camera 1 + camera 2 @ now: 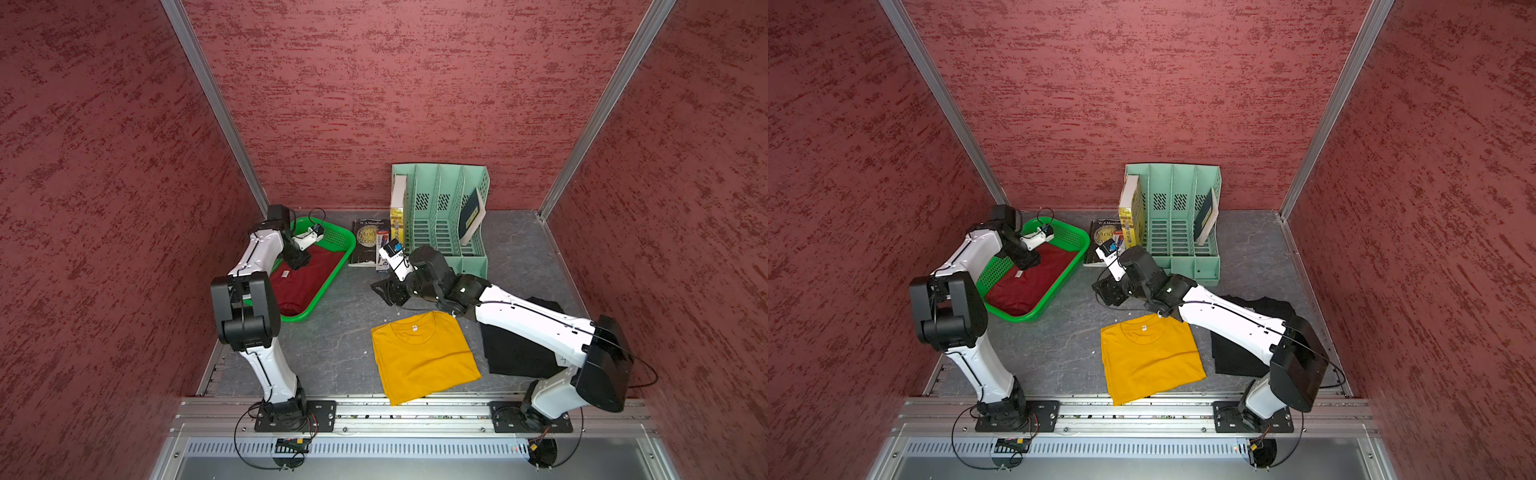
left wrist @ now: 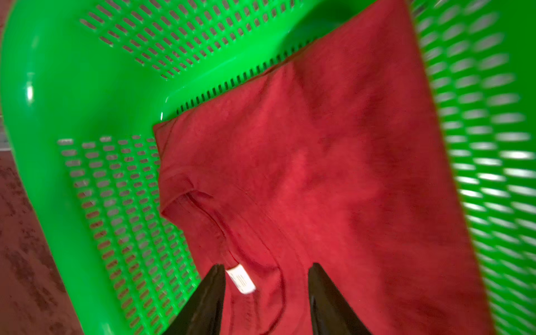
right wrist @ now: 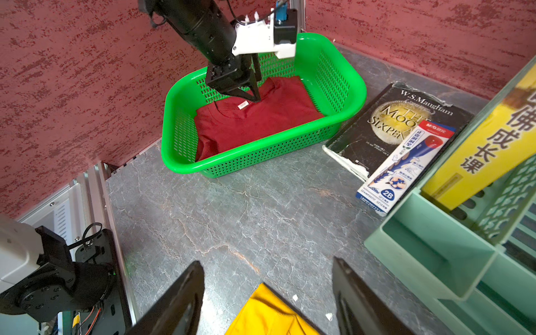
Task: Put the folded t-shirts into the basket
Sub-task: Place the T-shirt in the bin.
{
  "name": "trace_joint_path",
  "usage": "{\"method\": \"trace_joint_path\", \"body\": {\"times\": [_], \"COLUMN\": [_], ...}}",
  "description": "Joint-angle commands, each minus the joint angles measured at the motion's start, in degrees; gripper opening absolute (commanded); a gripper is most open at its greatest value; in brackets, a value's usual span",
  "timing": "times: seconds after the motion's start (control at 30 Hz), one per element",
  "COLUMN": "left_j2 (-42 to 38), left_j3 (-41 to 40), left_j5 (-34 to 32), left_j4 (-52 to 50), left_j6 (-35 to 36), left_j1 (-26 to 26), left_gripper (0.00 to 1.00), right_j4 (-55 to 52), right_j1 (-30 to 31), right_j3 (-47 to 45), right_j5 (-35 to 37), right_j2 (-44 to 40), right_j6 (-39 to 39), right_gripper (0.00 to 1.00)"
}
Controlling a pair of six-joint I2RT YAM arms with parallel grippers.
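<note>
Lying inside the basket (image 2: 43,87), the dark red t-shirt (image 2: 319,159) is straddled at its collar by the spread left tool (image 2: 268,268). The mustard t-shirt (image 3: 261,313) is seen on the bench (image 3: 232,217), near the spread, empty right tool (image 3: 266,262).

Mint organiser (image 1: 451,178) holding yellow book (image 1: 396,219), novel (image 3: 385,116) beside, pencil box (image 3: 406,165) seemingly atop

Left pincer (image 2: 267,265) pointing down, jaws parted; right pincer (image 3: 267,261) higher, jaws wide apart; both arms reaching forward
</note>
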Motion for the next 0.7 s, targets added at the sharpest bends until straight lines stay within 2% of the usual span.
{"method": "trace_joint_path", "body": {"times": [0.0, 0.1, 0.23, 0.53, 0.67], "left_j2": [-0.38, 0.21, 0.99, 1.05, 0.53], "left_j3": [-8.40, -12.50, -15.63, -18.25, -16.38], "left_j5": [-0.31, -5.98, -8.95, -10.26, -7.86], "left_j4": [2.40, 8.05, 13.05, 21.07, 17.34], "left_j6": [-4.44, -3.97, -0.93, 11.15, 11.87], "left_j1": [0.75, 2.05, 4.33, 7.26, 6.86], "left_gripper": [0.49, 0.48, 0.48, 0.47, 0.47], "right_j4": [-1.26, -1.68, -2.15, -1.55, -1.67], "right_j1": [0.63, 0.81, 0.90, 0.88, 0.90], "right_j3": [-0.79, -0.60, -0.72, -1.06, -1.43], "right_j5": [-0.52, -0.42, -0.03, -0.50, -0.30], "right_j2": [-1.20, -1.04, -1.43, -1.10, -1.17], "right_j6": [-0.25, -0.80, -1.19, -1.08, -1.19], "right_gripper": [0.72, 0.72, 0.73, 0.73, 0.74]}}
